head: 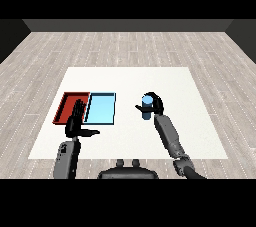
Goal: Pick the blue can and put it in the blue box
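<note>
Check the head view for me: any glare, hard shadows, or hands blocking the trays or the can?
Head view: even light, no glare on the white table, no hard shadows visible. The left hand covers part of the red tray and the blue tray's left edge. The right hand curls round the can, hiding its far side.

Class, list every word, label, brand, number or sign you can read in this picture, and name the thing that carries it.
None can be read. The blue can, held in the right hand, shows no readable label; the red tray, the light blue tray and the white table carry no print.
</note>
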`<move>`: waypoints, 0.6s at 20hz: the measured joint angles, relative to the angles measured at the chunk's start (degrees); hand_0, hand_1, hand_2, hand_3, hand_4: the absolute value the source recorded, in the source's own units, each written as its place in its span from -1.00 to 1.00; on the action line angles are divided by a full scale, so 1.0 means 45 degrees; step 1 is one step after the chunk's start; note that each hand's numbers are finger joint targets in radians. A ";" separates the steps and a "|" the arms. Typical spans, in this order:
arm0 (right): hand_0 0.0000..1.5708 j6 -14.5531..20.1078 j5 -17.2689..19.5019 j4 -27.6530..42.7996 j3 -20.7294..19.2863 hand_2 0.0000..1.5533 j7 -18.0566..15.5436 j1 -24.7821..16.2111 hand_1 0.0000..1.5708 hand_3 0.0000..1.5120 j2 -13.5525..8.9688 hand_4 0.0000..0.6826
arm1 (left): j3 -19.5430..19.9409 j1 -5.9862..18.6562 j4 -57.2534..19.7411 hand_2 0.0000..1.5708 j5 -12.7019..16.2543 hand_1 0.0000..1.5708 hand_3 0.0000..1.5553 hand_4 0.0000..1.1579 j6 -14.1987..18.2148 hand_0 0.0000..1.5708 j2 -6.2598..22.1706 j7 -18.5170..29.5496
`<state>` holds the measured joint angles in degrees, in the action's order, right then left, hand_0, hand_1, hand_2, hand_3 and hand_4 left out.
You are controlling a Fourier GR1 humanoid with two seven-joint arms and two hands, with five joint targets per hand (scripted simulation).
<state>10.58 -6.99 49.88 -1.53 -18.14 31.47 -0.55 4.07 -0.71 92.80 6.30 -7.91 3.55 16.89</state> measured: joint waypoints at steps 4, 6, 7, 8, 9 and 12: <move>0.81 0.0231 -0.0110 0.1330 0.0824 0.88 0.0393 0.0162 0.81 0.91 -0.0014 0.86 | -0.0412 0.0103 0.0017 -1.00 -0.0394 -1.00 -1.00 -1.00 0.0196 -1.00 -0.0202 -0.0157; 0.82 0.0430 -0.0001 0.1889 0.1187 0.87 0.0583 0.0162 0.82 0.90 0.0035 0.85 | -0.0625 0.0168 0.0016 -1.00 -0.0317 -1.00 -1.00 -1.00 0.0210 -1.00 -0.0348 -0.0349; 0.85 0.0481 0.0098 0.2430 0.1369 0.88 0.0814 0.0061 0.85 0.90 0.0044 0.86 | -0.0654 0.0268 -0.0054 -1.00 -0.0220 -1.00 -1.00 -1.00 0.0147 -1.00 -0.0374 -0.0470; 0.87 0.0563 0.0079 0.2581 0.1538 0.87 0.0794 0.0079 0.87 0.89 0.0060 0.86 | -0.0698 0.0310 -0.0078 -1.00 -0.0086 -1.00 -1.00 -1.00 0.0070 -1.00 -0.0420 -0.0626; 0.87 0.0579 0.0100 0.2793 0.1666 0.87 0.0839 0.0054 0.87 0.89 0.0073 0.86 | -0.0736 0.0345 -0.0092 -1.00 0.0020 -1.00 -1.00 -1.00 0.0016 -1.00 -0.0461 -0.0757; 0.87 0.0462 0.0304 0.3762 0.1880 0.87 0.1138 -0.0413 0.87 0.89 0.0079 0.86 | -0.0830 0.0430 -0.0122 -1.00 0.0205 -1.00 -1.00 -1.00 -0.0047 -1.00 -0.0557 -0.1017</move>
<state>12.65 -5.62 66.81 6.93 -13.02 29.61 -0.19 0.34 1.23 92.26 7.22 -8.12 1.05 12.32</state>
